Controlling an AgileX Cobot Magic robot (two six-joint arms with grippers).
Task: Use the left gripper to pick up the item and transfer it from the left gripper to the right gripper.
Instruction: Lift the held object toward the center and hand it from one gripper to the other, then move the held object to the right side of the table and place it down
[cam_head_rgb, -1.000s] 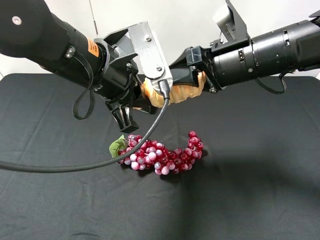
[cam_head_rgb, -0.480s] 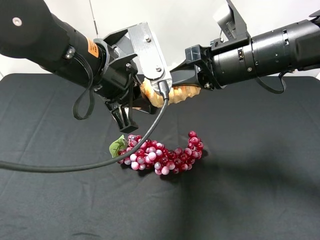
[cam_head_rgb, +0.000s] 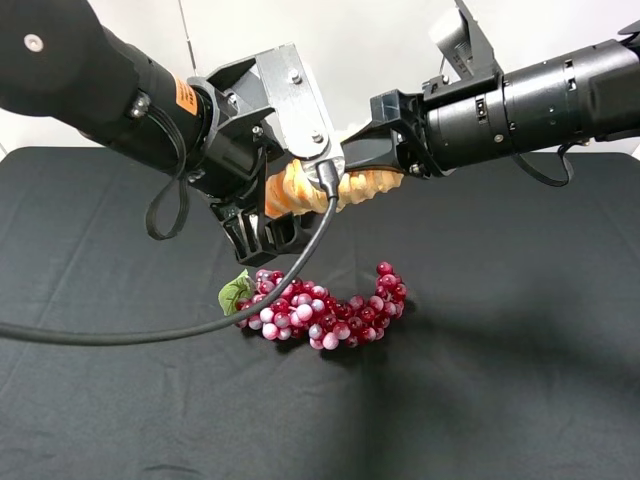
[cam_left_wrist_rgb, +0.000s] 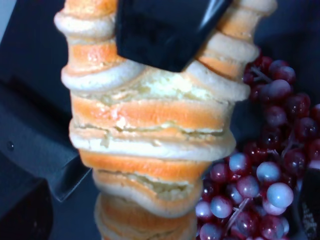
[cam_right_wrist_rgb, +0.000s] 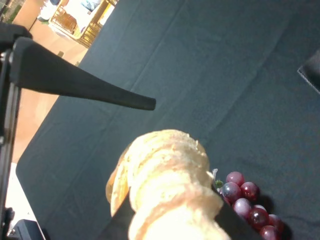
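The item (cam_head_rgb: 292, 190), a pale tan ridged roll, hangs in the air above the table between both arms. My right gripper (cam_head_rgb: 368, 170) is shut on its right end; its dark jaw shows over the item (cam_left_wrist_rgb: 150, 120) in the left wrist view. My left gripper (cam_head_rgb: 266, 232) is open around the left end, with its fingers (cam_head_rgb: 245, 243) spread and gaps beside the roll. In the right wrist view the item (cam_right_wrist_rgb: 167, 175) sits between my right jaws, and one left finger (cam_right_wrist_rgb: 80, 85) stands well off it.
A red grape bunch (cam_head_rgb: 325, 310) with a green leaf lies on the black tablecloth (cam_head_rgb: 500, 380) right under the item; it also shows in the wrist views (cam_left_wrist_rgb: 270, 165) (cam_right_wrist_rgb: 245, 200). A loose black cable (cam_head_rgb: 150, 333) sags from the left arm.
The right gripper closed onto the item's right end. Then the left gripper's fingers spread apart, letting go of the item, which now shows more between them.
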